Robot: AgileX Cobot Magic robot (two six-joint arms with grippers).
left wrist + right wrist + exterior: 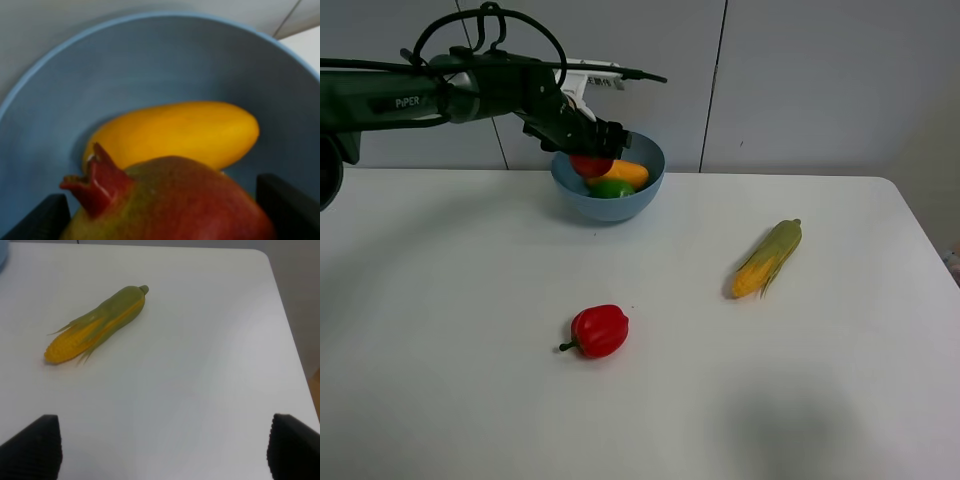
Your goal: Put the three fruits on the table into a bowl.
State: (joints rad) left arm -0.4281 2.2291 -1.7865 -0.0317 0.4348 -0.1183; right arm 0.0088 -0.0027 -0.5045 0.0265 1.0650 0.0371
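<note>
Left tool grips pomegranate; overhead adds lime

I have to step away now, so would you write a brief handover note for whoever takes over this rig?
Left gripper: over the bowl, shut on the pomegranate, not yet released.
Right gripper: open, holding nothing, above the table near the corn cob.
Mango and lime are already in the bowl.
Left to do: release the pomegranate into the bowl and withdraw.
The red bell pepper and the corn stay on the table.
</note>
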